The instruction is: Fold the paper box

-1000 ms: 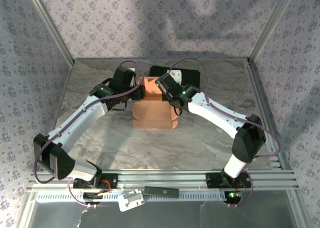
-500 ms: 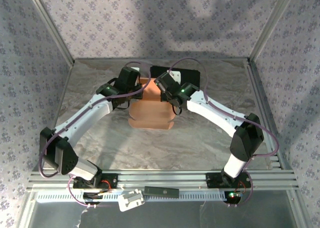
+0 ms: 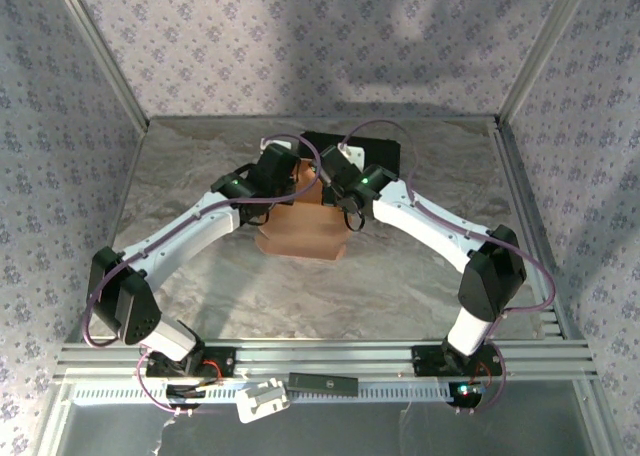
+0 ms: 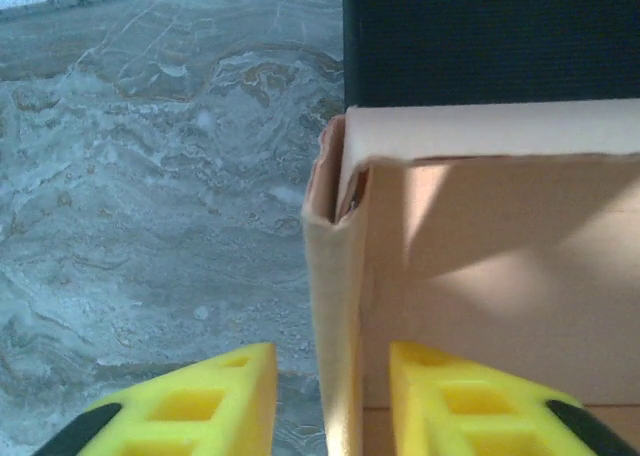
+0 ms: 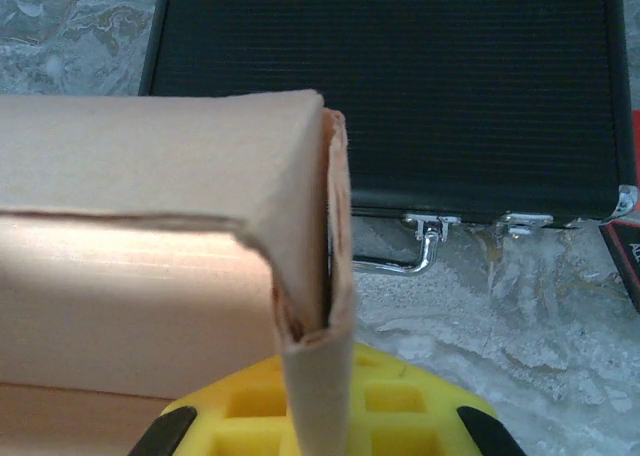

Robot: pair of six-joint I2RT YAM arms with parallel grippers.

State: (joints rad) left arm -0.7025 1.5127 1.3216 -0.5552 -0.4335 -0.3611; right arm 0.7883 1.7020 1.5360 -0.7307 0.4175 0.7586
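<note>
The salmon-orange paper box (image 3: 300, 234) lies mid-table, its back and side walls folded up. In the left wrist view its left wall (image 4: 335, 306) stands on edge between the two yellow fingers (image 4: 200, 401), with a gap on each side; my left gripper (image 4: 333, 406) is open around it. In the top view that gripper (image 3: 292, 181) sits at the box's back left corner. My right gripper (image 3: 333, 184) is at the back right corner. There its yellow fingers (image 5: 400, 406) are shut on the doubled right wall (image 5: 320, 366) of the paper box (image 5: 140, 276).
A black hard case (image 3: 375, 154) with metal latches (image 5: 430, 231) lies just behind the box, close to both grippers. Patterned enclosure walls stand on three sides. A white tag (image 3: 262, 401) and a black bar (image 3: 322, 383) rest on the near rail.
My left arm has turned a little at the box's back left corner, its jaws now astride the left wall. The box has shifted slightly. The right arm has barely moved.
</note>
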